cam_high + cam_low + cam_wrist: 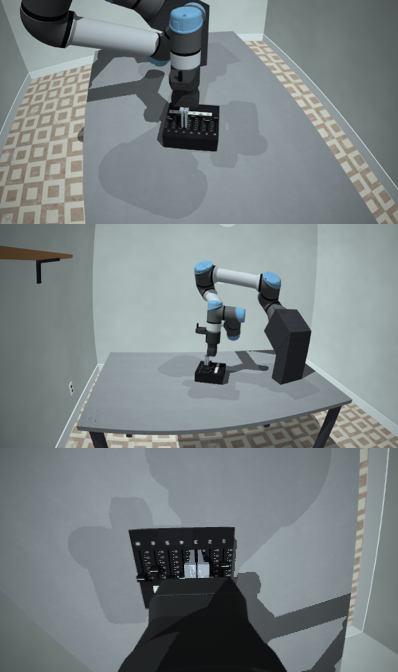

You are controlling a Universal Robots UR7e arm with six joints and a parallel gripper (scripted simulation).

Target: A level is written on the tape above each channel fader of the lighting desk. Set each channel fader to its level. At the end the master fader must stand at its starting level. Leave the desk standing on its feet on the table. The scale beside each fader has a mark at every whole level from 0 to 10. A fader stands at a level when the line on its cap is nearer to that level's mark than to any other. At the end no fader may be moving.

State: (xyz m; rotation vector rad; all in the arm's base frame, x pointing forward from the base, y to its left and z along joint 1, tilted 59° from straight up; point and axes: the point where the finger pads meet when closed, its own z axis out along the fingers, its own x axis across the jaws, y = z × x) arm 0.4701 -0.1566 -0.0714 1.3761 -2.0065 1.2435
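Pale grey fingers make up the tip of the end effector, clenched w/ no cap visible btwn them. They point down over the desk, at approx. the 3rd column from the L edge in the top view; can't tell if they touch a cap.

Desk is a black box, upright on the table, w/ 7 round marks in a row along one edge of its top. White tape runs near the opposite edge, partly hidden by the fingers in the top view; its figs. are too small to read. In the wrist view, 2 caps show toward the L end, the outermost a bit nearer the tape than its neighbour, + 1 cap near the R end. Exact levels: can't tell.

Arm, grey w/ blue joint covers, arches back to a dark pedestal, well apart from the desk. Arm shadows fall on the table around the desk. Beyond: patterned floor, pale walls, brown shelf at upper L in the ext. view.
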